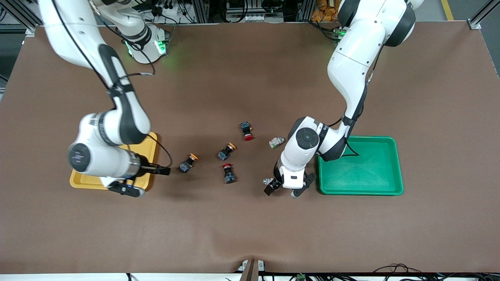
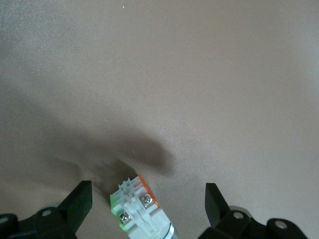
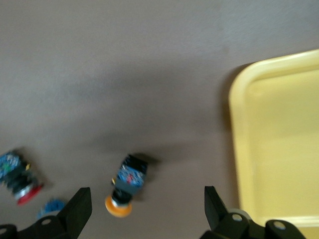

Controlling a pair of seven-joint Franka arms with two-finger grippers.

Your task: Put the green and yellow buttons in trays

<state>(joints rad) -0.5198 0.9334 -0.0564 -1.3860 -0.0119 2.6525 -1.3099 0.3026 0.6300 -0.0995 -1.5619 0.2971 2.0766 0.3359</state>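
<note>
Hovering low over the brown table (image 1: pixel 250 78), the left hand (image 1: pixel 282 186) is spread wide with a white-grey push-button switch with a greenish end (image 2: pixel 141 210) lying between its fingers (image 2: pixel 79 204), not yet gripped. The switch's long axis seems to run along the gap, so closing should catch its sides. It sits on the table just beside the green plastic tray (image 1: pixel 394 164), toward the right arm's end; the tray holds nothing. A second white-grey switch (image 1: pixel 276 142) lies farther from the front camera.

The right hand (image 1: pixel 150 180) is also wide, above the yellow plastic tray's (image 1: pixel 78 181) edge. A dark-bodied switch with an orange-yellow cap (image 3: pixel 126 185) lies near that tray, closest to this hand; another (image 1: pixel 226 151) is nearer mid-table. Red-capped switches (image 1: pixel 246 130) stay out.
</note>
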